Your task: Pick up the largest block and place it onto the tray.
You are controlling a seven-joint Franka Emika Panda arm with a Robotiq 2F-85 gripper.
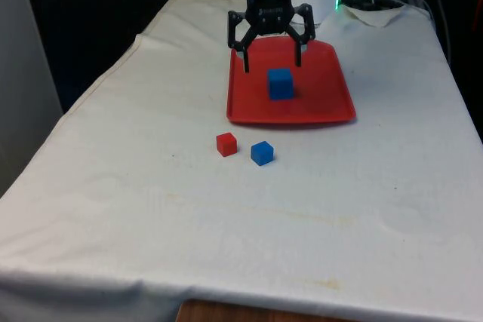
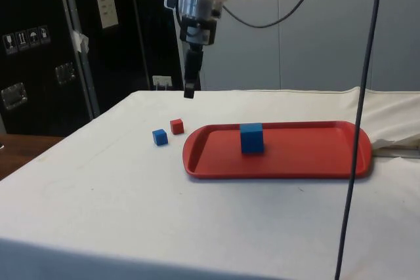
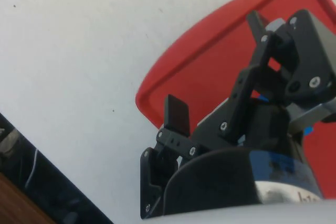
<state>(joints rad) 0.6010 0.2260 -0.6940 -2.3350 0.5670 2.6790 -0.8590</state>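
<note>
Tool wide open, holding nothing, raised above red tray; largest blue block on tray farther back than it

Your front view looks down the desk lengthwise from its near end. Your side view sits low beside it, facing across. Both share the red tray. Your wrist view looks close along the jaws.

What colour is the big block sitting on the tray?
Blue. The large block stands on the red tray, clearest in the front view.
</note>
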